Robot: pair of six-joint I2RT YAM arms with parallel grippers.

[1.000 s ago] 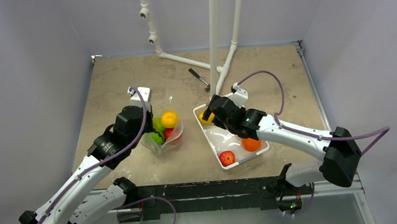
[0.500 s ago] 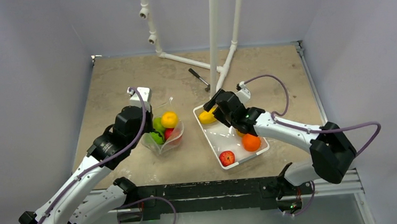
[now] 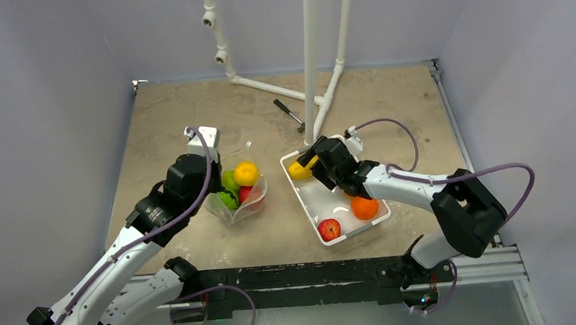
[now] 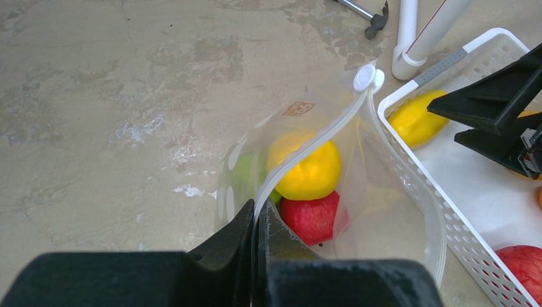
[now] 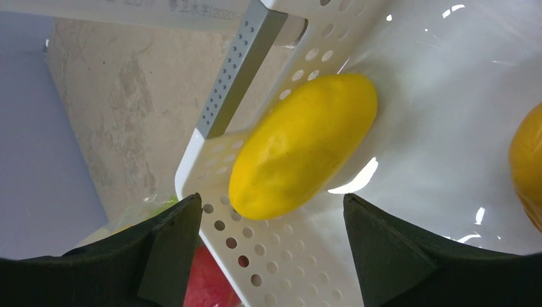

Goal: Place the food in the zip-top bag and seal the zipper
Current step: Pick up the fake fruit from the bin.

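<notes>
Two tight spots bound the room to move: the zip-top bag [image 3: 237, 194] stands at 8 o'clock from the middle of the surface [image 3: 173, 125], its mouth just beside the long rim of the white tray [image 3: 303, 196] at 4 o'clock, and a white pipe frame [image 3: 311, 52] rises close by the tray's 12 o'clock corner. Bare tan surface spreads at 10 and 2 o'clock, out to pale walls on three sides; a small hammer [image 3: 289, 113] lies at 12. The left fingers [image 4: 230, 240] are pinched tight on the zipper [image 4: 307, 144], the bag's mouth agape over a yellow-orange fruit [image 4: 310, 169], a red fruit [image 4: 311, 217] and a green fruit [image 4: 246, 176]. The right fingers [image 5: 383, 249] are spread wide, straddling a lemon [image 5: 303, 144] in the tray's 11 o'clock corner, apart from it on both sides. An orange [image 3: 364, 207] and an apple [image 3: 329, 228] lie at the tray's 5 o'clock end
</notes>
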